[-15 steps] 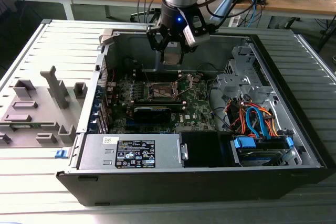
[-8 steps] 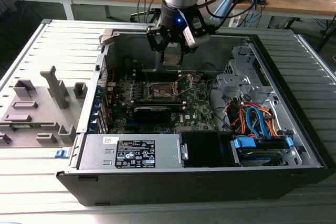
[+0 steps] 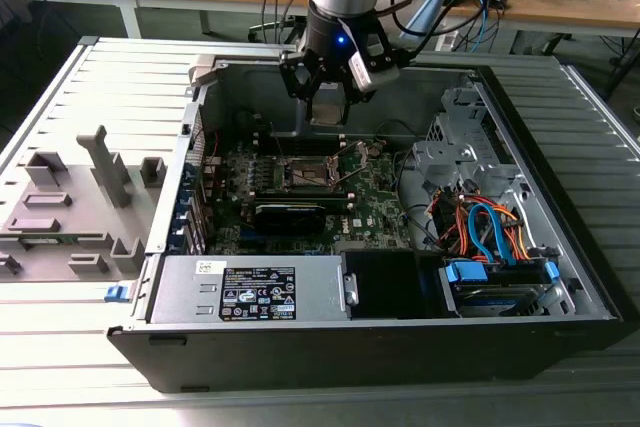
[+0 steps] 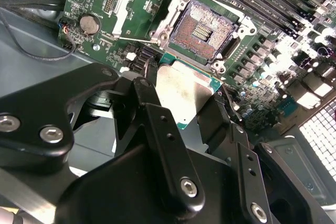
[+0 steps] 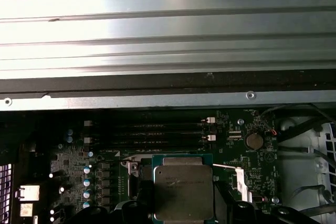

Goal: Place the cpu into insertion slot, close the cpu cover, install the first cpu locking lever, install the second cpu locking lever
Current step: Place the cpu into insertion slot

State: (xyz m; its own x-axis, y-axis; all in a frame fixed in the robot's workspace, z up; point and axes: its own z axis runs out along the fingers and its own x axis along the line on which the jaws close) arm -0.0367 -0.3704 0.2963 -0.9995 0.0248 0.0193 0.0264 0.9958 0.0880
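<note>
**Q:** Where does your gripper stand, and what does it hold?

**A:** In the exterior view your gripper (image 3: 328,97) hangs inside the open computer case (image 3: 400,342), over the far part of the green circuit board (image 3: 375,202). In the second wrist view its black fingers (image 4: 157,124) are drawn in on two opposite edges of the cpu (image 4: 184,90). They are parted only by the chip's width, and its pale silvery top faces the camera.

**Q:** Where is the cpu relative to the socket?

**A:** You hold it clear of the board, not seated. In the second wrist view the insertion slot (image 4: 205,30) lies just beside the chip, with its contact field bare. In the first wrist view the cpu (image 5: 184,192) sits in front of the socket area, with the memory slots (image 5: 152,132) beyond it.

**Q:** And the cover?

**A:** The cpu cover (image 4: 124,1) stands swung up off the slot, on the side toward the coin cell (image 4: 89,23).

**Q:** What else lies in the case?

**A:** The blue and orange cables (image 3: 490,232) lie at the exterior view's right, well apart from your gripper.
</note>
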